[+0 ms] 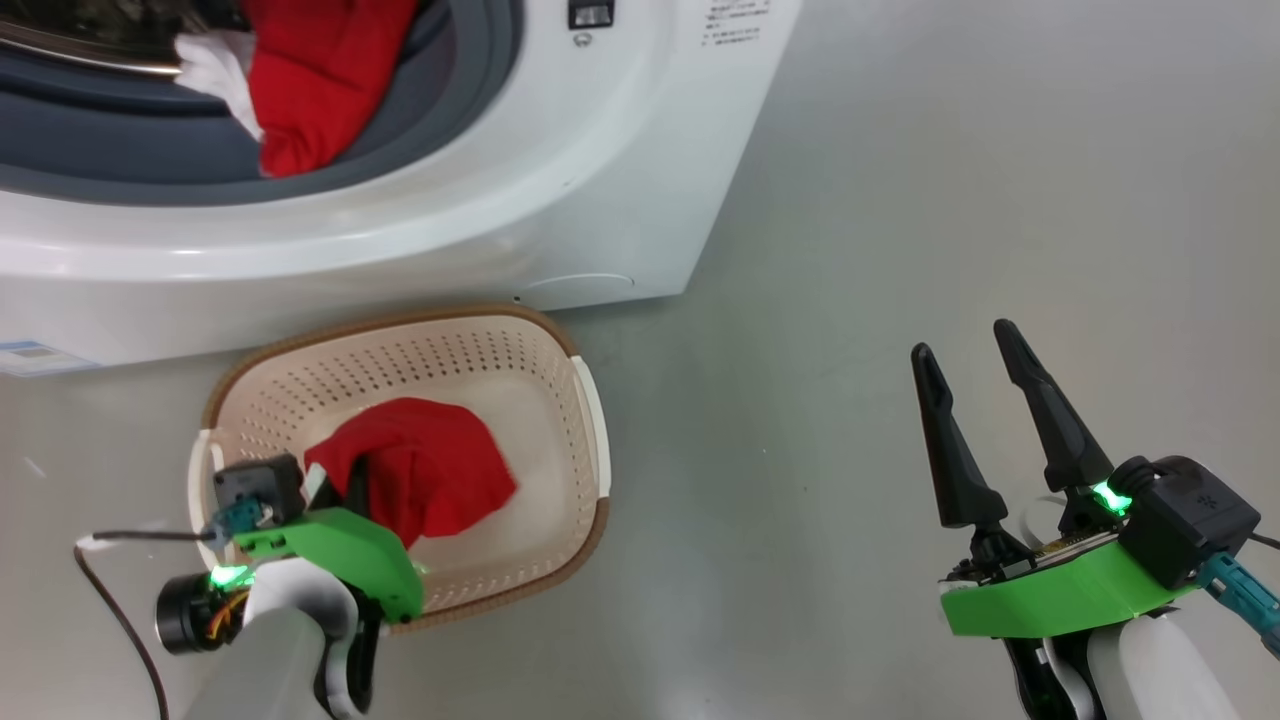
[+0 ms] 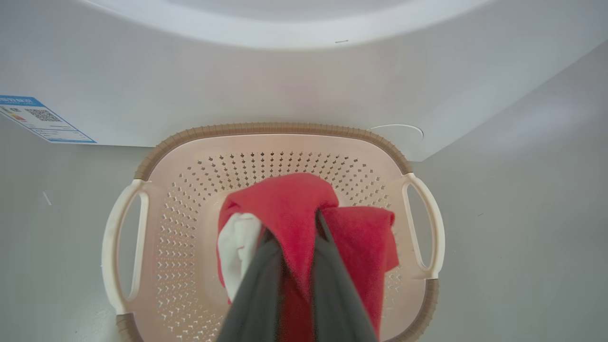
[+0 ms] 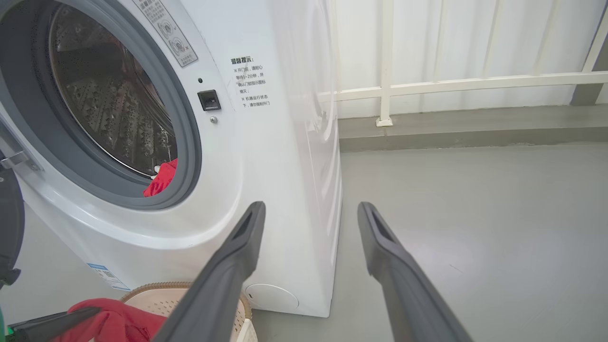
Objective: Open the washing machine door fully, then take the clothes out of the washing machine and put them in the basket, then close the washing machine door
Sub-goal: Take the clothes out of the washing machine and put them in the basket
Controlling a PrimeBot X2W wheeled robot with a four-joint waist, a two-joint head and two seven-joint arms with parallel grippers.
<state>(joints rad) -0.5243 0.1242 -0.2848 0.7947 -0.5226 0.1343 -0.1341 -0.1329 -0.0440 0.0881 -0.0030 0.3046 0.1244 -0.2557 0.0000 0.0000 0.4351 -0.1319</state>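
Head view: the left gripper (image 1: 355, 490) pinches a red garment (image 1: 440, 480) inside the rim of the basket (image 1: 400, 325). Its fingers are pressed together on a fold, and the cloth slumps around them. Whether the bundle rests on the basket's bottom cannot be told. A second piece (image 1: 320, 80), red with white trim, spills from the mouth of the washer (image 1: 520, 220) across the grey gasket (image 1: 100, 150). The right gripper (image 1: 962, 340) hangs over the bare floor (image 1: 900, 200) beside the washer, fingers spread wide and holding nothing, well apart from both pieces.

The fabric looks light, soft and limp. It should drape and trail rather than keep a shape, and seems neither fragile nor slippery. A pinch on a bunched fold should hold it. For the piece in the washer, the thick red bulge at the gasket lip looks the surest place to grip. The thin white edge might give way or drag out only a single layer.
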